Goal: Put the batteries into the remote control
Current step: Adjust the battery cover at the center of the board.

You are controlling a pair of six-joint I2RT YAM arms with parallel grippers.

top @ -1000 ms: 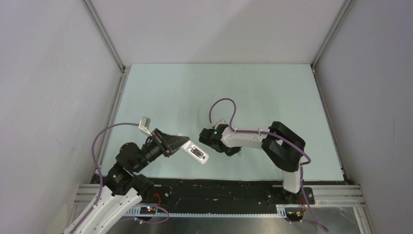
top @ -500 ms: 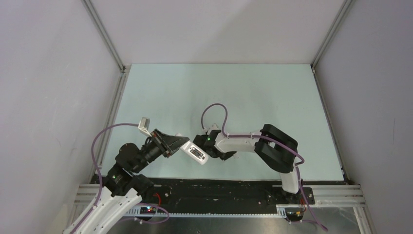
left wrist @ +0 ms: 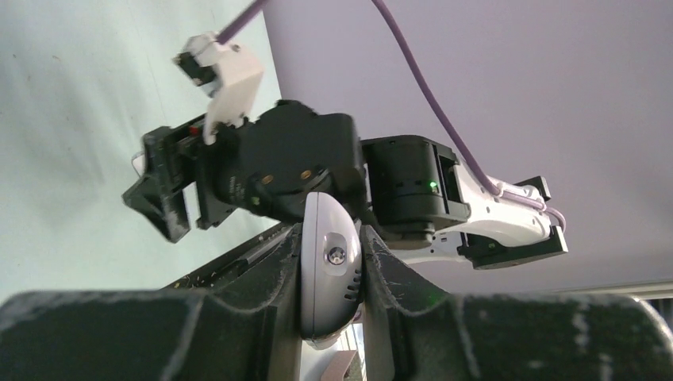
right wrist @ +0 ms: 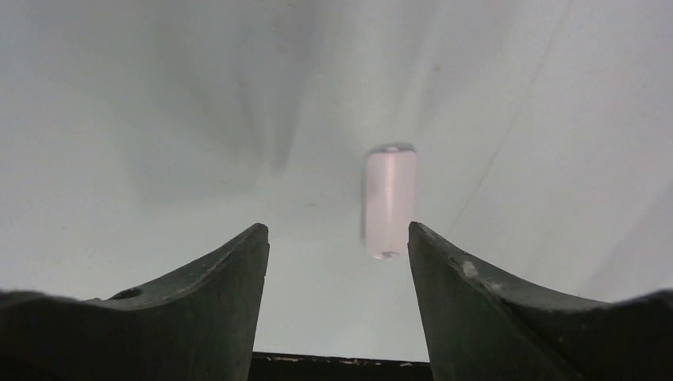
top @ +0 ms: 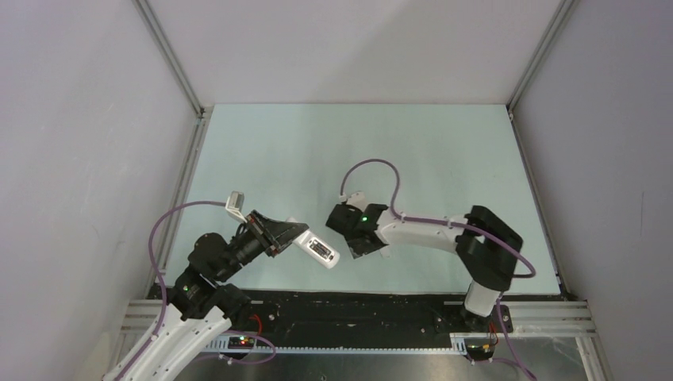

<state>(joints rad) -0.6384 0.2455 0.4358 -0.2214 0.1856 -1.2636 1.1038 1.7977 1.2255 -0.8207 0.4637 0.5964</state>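
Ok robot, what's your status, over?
Left gripper shut on remote control, held up. Right gripper open, empty, over white cover piece. Batteries in remote control.

Robot lab test cell: bare pale-green table mat (top: pixel 357 151) under the left claw (left wrist: pixel 332 270) and right claw (right wrist: pixel 337 262), plain grey wall panels (top: pixel 357 48) on aluminium posts (top: pixel 171 55) boxing in the space beyond and beside them, black mounting rail (top: pixel 357 313) behind them, purple cables (top: pixel 369 164) trailing off their wrists.
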